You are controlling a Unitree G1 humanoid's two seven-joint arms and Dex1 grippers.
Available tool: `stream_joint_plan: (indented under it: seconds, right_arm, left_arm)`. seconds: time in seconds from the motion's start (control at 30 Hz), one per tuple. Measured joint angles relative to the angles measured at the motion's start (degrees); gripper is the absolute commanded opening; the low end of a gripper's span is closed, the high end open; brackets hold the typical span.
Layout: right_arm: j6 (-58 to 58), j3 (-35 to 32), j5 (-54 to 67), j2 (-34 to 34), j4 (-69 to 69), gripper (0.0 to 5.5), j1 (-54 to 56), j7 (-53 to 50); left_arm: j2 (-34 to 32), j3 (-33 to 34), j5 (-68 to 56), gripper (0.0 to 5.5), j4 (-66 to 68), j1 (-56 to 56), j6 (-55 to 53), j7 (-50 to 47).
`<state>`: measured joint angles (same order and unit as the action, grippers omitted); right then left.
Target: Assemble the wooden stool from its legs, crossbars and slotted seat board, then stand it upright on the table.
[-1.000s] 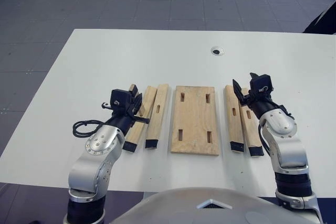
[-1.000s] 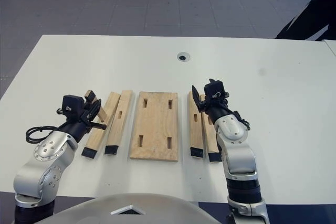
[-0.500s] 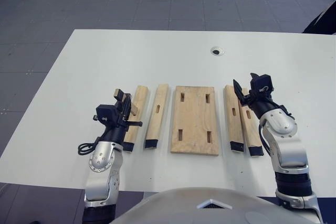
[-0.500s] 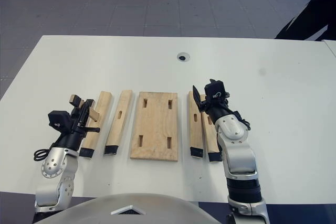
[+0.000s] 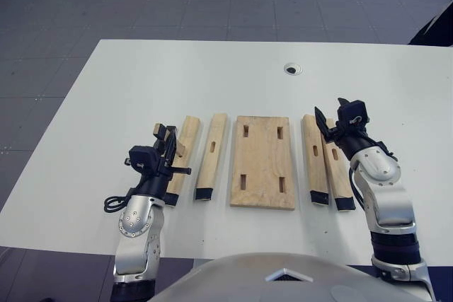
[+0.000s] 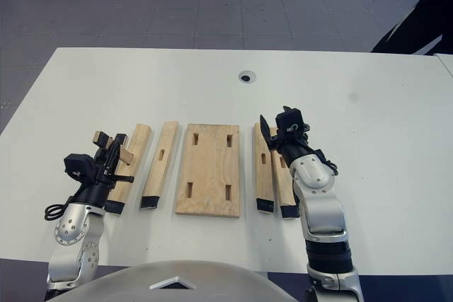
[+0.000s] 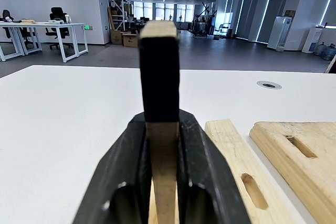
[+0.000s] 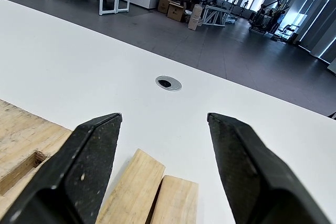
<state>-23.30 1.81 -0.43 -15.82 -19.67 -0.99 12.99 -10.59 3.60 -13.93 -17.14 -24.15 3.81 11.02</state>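
Observation:
The slotted seat board (image 5: 262, 160) lies flat at the table's middle. Two legs (image 5: 211, 153) with black feet lie left of it, and two more (image 5: 313, 157) lie to its right. My left gripper (image 5: 168, 142) sits over the far-left leg (image 5: 182, 155), shut on a short crossbar (image 7: 159, 72) with a black end. The crossbar is lifted and sticks out past the fingers (image 7: 199, 145). My right gripper (image 8: 164, 121) is open and holds nothing. It hangs just above the far ends of the two right legs (image 8: 142, 182).
A round cable hole (image 5: 292, 68) sits in the white table (image 5: 106, 104) beyond the board. Bare tabletop stretches on the far side and to both sides of the parts. The table's near edge runs close under both arms.
My left arm has pulled left and back with the crossbar, its elbow swinging in toward the body. The far-left leg has shifted slightly left. The right arm has stayed still.

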Motion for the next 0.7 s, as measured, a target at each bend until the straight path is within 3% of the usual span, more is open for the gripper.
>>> stream_joint_plan:
  seconds: [0.2,0.23,0.57,0.7]
  right_arm:
    - [0.0,0.0,0.0,0.0,0.0,3.0,0.0,0.1]
    - [0.0,0.0,0.0,0.0,0.0,3.0,0.0,0.1]
    - [0.0,0.0,0.0,0.0,0.0,3.0,-0.1,0.1]
    - [0.0,0.0,0.0,0.0,-0.1,3.0,-0.1,0.1]
  left_arm:
    - [1.0,0.4,-0.1,0.42,-1.5,0.4,-0.5,-0.4]
    - [1.0,0.5,-0.1,0.79,-1.9,0.6,-1.2,-0.5]
    - [0.9,0.8,1.5,2.21,-6.4,1.6,-3.7,-0.6]
    - [-1.2,0.7,5.3,2.26,-5.5,-0.4,-3.8,-0.3]
